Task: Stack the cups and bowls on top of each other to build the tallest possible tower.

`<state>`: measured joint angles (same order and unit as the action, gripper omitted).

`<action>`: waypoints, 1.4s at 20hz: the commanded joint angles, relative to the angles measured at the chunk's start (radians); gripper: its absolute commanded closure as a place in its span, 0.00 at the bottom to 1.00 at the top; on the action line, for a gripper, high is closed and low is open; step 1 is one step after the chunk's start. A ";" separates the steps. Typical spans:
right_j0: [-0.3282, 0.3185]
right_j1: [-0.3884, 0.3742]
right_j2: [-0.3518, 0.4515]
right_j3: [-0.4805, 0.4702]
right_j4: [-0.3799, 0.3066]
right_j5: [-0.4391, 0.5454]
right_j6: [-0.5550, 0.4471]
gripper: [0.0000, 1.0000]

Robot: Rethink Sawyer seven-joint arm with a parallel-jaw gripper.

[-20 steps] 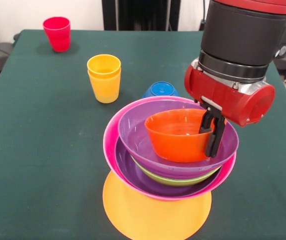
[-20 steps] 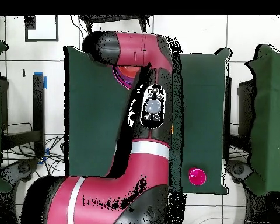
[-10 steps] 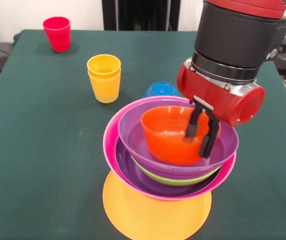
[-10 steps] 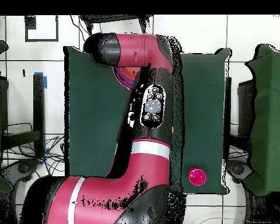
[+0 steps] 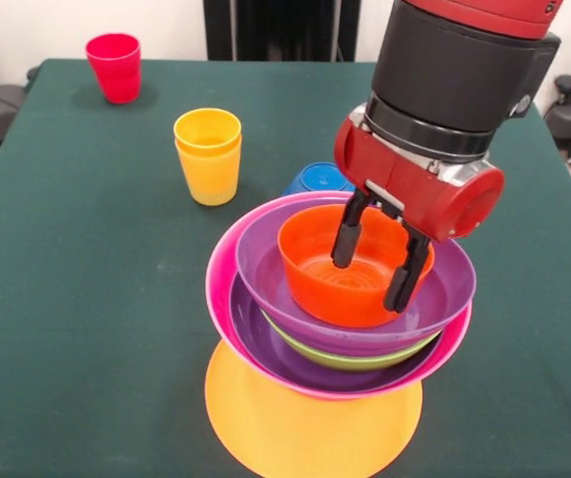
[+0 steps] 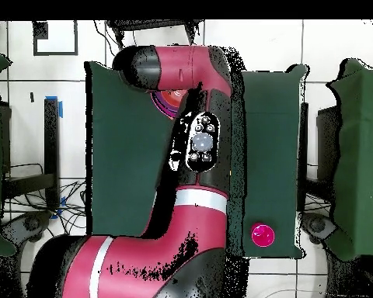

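Observation:
The tower stands near the front of the green table: a yellow-orange plate (image 5: 305, 423) at the base, then a pink bowl (image 5: 221, 289), a purple bowl (image 5: 265, 344), a lime green bowl (image 5: 357, 360) and a second purple bowl (image 5: 263, 261). A small red-orange bowl (image 5: 325, 289) rests upright in the top purple bowl. My gripper (image 5: 375, 259) is open over that bowl's right side, one finger inside it, the other at its rim. A small blue bowl (image 5: 320, 179) sits upside down behind the tower. Two yellow cups (image 5: 207, 154) are nested at left. A red cup (image 5: 114, 67) stands far left. In the overhead view the arm hides the tower, leaving a pink edge (image 6: 166, 101).
The red cup (image 6: 260, 234) shows in the overhead view near a table corner (image 6: 294, 248). Dark green cloth (image 5: 76, 299) covers the table. My arm's red wrist (image 5: 420, 179) hangs over the tower's right half.
The gripper's fingers have spread and let go of the red-orange bowl's rim. The bowl has settled level in the purple bowl. The wrist has shifted slightly left in the front view.

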<state>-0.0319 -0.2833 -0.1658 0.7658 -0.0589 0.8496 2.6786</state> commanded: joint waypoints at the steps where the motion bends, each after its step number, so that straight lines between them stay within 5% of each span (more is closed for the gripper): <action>1: -0.035 -0.043 0.110 0.060 -0.056 0.105 -0.344 0.00; 10: -0.128 -0.202 0.256 0.272 0.003 -0.067 -0.405 0.00; 16: -0.186 -0.305 0.284 0.486 -0.020 -0.062 -0.404 0.00; 28: -0.279 -0.365 0.344 0.767 -0.042 -0.195 -0.335 0.00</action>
<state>-0.2947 -0.6486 0.0439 1.3093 -0.0480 0.7371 2.5480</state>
